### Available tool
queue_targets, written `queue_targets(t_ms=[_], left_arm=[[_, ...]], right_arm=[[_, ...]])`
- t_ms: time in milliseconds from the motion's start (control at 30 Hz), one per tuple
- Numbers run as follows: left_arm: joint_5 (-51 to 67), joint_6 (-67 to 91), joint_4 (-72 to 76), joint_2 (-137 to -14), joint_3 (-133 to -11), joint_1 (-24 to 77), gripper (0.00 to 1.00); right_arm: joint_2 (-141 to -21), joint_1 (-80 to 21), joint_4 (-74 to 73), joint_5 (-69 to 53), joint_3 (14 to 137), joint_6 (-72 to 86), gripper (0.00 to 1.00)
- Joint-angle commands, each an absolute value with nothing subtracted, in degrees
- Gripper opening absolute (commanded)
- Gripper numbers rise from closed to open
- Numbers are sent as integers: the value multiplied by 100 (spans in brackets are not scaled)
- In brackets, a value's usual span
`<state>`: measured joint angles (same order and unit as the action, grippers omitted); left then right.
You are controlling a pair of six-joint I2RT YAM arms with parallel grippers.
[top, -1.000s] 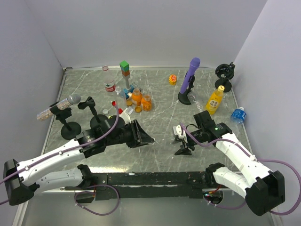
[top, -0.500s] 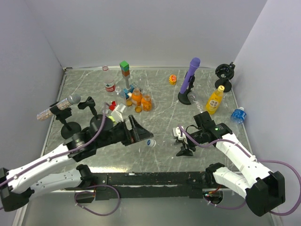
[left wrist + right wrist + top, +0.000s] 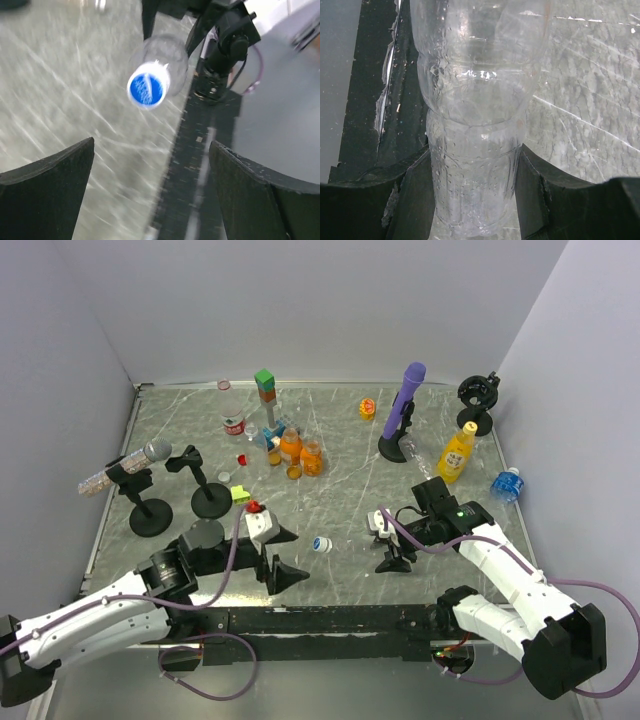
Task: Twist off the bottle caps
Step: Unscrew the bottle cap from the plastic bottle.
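A clear plastic bottle [image 3: 475, 100] lies on its side low over the table, and my right gripper [image 3: 472, 200] is shut on its body. Its blue cap [image 3: 321, 543] sits at the end that points toward my left arm; the left wrist view meets the cap [image 3: 146, 90] end-on with the clear bottle [image 3: 167, 52] behind it. My left gripper [image 3: 283, 554] stands wide open, a short way left of the cap and apart from it. Nothing is between its fingers [image 3: 50, 190].
A yellow juice bottle [image 3: 456, 453] and a blue-labelled bottle [image 3: 506, 483] stand at the right, by a purple microphone [image 3: 405, 405]. Several small bottles [image 3: 290, 448], a loose red cap [image 3: 241, 458], stacked blocks [image 3: 265, 387] and black stands [image 3: 210, 498] crowd the back left.
My left gripper was shut on the blue cap a second ago; it has opened and drawn back left and toward the near edge. The right arm and bottle stayed put.
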<state>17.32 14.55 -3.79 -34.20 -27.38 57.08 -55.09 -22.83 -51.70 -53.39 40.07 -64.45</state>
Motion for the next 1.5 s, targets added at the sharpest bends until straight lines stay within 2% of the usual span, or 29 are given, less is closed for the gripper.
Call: queue_targets(t_ms=[0,200,467,667,833,1033,1167,1300,1467], left_arm=[[2223,-553,1177,-3795,-2961,5695,98],[2750,-572,1502,-4534,-3173,5695,89],[2865,-580,1494,-4869,-3287,5660,70],[2891,-448,1564,-4922,-3296,5590,49],[2936,-290,1450,-4913,-3349,5546,24],[2831,1139,898,-4983,-3786,5537,1],[2471,3377,-304,-5325,-4699,5537,1],[2409,5322,-642,-5397,-4729,5537,1],[1707,6091,-1317,-5221,-4789,5537,1]], right_arm=[[-5423,-2250,-5150,-5484,3981,-6601,16],[-5432,-2250,-5150,-5484,3981,-6627,16],[-5449,-2250,-5159,-5493,3990,-6636,16],[-5440,-2250,-5150,-5484,3982,-6636,16],[-5449,-2250,-5150,-5476,3981,-6636,16],[-5449,-2250,-5142,-5449,3981,-6618,16],[-5458,-2250,-5124,-5449,3973,-6618,16],[-5528,-2259,-5150,-5458,3999,-6653,16],[-5476,-2259,-5142,-5458,3982,-6618,16]])
